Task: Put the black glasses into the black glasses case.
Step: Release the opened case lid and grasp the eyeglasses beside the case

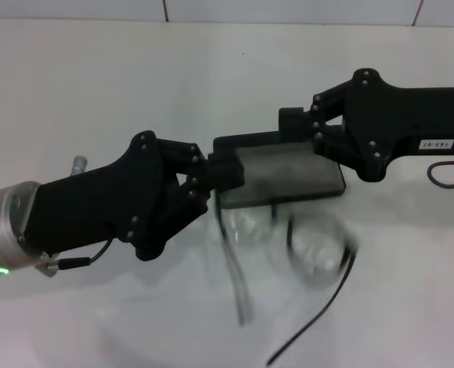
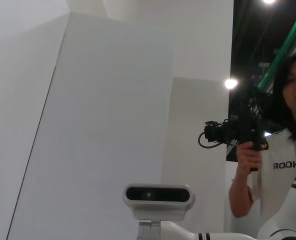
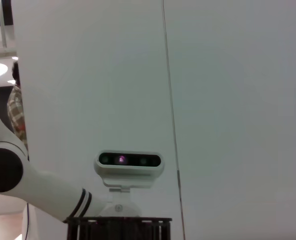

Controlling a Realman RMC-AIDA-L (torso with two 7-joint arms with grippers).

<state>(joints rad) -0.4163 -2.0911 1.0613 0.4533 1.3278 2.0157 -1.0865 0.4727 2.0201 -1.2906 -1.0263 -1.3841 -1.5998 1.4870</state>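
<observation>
- We see the chunky black left gripper (image 1: 225,170) come in from the left in the head view, fingers pressed on the left end of the matte black oblong glasses case (image 1: 288,178).
- Its fingertip block sits right at the case's left edge, touching it; we read the gripper as pinching that end of the case.
- The chunky black right gripper (image 1: 297,123) reaches in from the right, its tip at the case's far edge, toward the right end.
- It is touching or just above that edge; its fingers are pressed together.
- The case is held up above the white table (image 1: 97,92) between the two grippers, long side running left to right, its greyish top face toward us.
- We cannot tell if the lid is raised or down.
- The thin black-framed glasses (image 1: 288,245) with clear oval lenses lie on the table just in front of the case, outside it, blurred.
- One slim temple arm runs down from near the case's left part; the other trails toward the lower right.
- The left wrist view shows a white wall, the other arm's white wrist camera (image 2: 158,196) and a dark-haired person (image 2: 283,150) in a white shirt holding a black device.
- The right wrist view shows the same kind of camera (image 3: 129,162) against a white wall.
</observation>
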